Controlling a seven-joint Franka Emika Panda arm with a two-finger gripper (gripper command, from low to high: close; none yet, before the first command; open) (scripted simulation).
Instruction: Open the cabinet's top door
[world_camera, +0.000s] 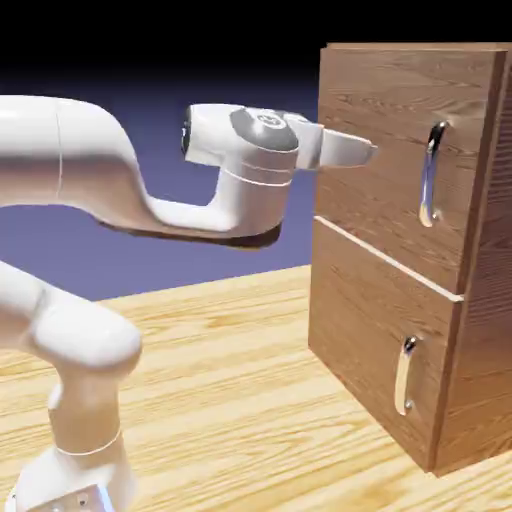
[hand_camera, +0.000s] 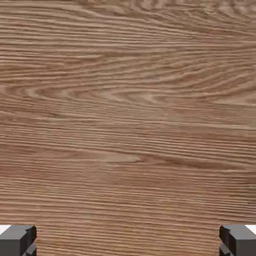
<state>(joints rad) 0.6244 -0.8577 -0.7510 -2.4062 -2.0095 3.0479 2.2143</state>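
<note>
Standing upright on the top door (world_camera: 385, 150), long silver handle (world_camera: 431, 175).

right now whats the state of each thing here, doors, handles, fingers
top door: shut, flush with the cabinet front
top door handle: untouched, nothing around it
lower door: shut
lower door handle: untouched
fingers: wide apart, holding nothing, only wood grain ahead in the hand view
gripper: level, pointing at the top door, to the exterior view's left of its handle
</note>
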